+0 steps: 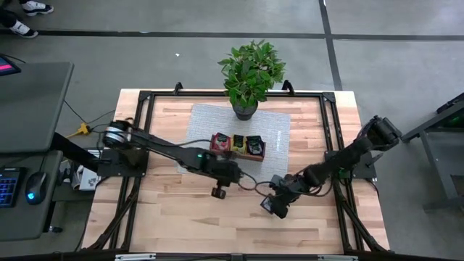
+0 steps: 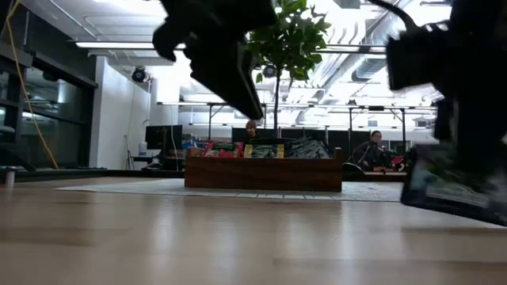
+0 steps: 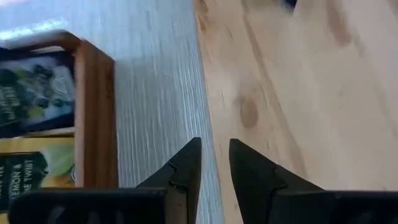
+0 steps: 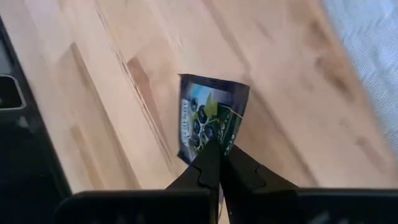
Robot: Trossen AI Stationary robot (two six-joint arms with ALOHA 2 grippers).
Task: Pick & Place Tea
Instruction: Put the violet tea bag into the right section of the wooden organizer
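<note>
Right wrist view: right gripper point(image 4: 217, 149) jaws pinching dark sachet point(image 4: 208, 115) above table point(image 4: 124, 74).

Right tool point(image 4: 217, 163) clamped, left tool point(image 3: 214, 163) slightly parted

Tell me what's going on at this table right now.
The right gripper is shut on a dark tea sachet, holding it over the bare wood of the table, away from the wooden tray. The tray sits on a grey mat with more sachets standing in it. The left gripper hangs near the tray's edge, slightly open, holding nothing.
</note>
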